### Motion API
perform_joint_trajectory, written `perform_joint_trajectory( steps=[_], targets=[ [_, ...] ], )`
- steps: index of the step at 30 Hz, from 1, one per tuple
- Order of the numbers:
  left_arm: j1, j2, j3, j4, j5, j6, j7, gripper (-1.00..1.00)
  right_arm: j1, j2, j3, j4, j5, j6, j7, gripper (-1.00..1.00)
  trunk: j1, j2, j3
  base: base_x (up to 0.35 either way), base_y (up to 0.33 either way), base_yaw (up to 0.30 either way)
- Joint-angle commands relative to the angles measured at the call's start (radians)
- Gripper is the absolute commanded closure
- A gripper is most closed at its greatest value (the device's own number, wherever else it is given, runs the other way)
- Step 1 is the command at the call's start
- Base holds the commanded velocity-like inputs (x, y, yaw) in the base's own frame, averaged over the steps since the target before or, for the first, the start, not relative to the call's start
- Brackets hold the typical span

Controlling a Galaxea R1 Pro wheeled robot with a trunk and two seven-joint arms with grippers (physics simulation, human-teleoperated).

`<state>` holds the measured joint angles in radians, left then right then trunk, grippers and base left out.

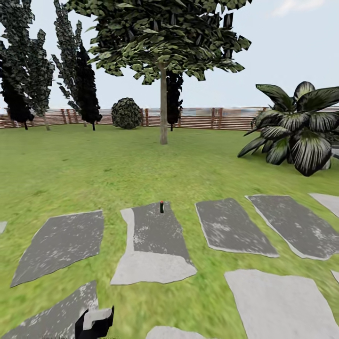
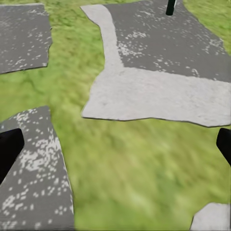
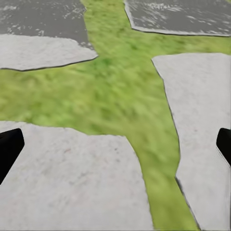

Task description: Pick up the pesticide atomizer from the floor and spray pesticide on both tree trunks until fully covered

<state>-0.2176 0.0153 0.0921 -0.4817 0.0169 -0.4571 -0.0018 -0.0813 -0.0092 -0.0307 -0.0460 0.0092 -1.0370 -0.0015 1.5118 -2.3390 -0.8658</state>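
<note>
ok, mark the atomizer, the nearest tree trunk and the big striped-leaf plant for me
pesticide atomizer [image 1: 161, 207], head view, on the middle of the small dark bottle standing on a stepping stone.
tree trunk [image 1: 163, 110], head view, halfway up the straight pale trunk.
striped-leaf plant [image 1: 301, 132], head view, on the central leaves.

The pesticide atomizer [image 1: 161, 206] is seen too small in the head view for its label or trigger head to be made out; in the left wrist view it [image 2: 170, 6] is cut off by the picture's edge. The left gripper [image 1: 94, 323] is cropped at the bottom edge. The grass [image 2: 144, 168] is rendered blurred.
</note>
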Motion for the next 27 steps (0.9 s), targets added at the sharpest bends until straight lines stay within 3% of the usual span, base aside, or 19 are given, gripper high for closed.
perform_joint_trajectory(
  steps=[1, 27],
  targets=[
    [0.0, 0.0, 0.0, 0.0, 0.0, 0.0, 0.0, -1.0, 0.0, 0.0, 0.0, 0.0, 0.0, 0.0, 0.0, -1.0, 0.0, 0.0, 0.0, 0.088, -0.325, 0.287],
    [0.0, 0.0, 0.0, 0.0, 0.001, 0.0, 0.0, -1.0, 0.0, 0.0, 0.0, 0.0, 0.0, 0.0, 0.0, -1.0, 0.0, 0.0, -0.002, 0.088, -0.325, 0.264]
  ],
)
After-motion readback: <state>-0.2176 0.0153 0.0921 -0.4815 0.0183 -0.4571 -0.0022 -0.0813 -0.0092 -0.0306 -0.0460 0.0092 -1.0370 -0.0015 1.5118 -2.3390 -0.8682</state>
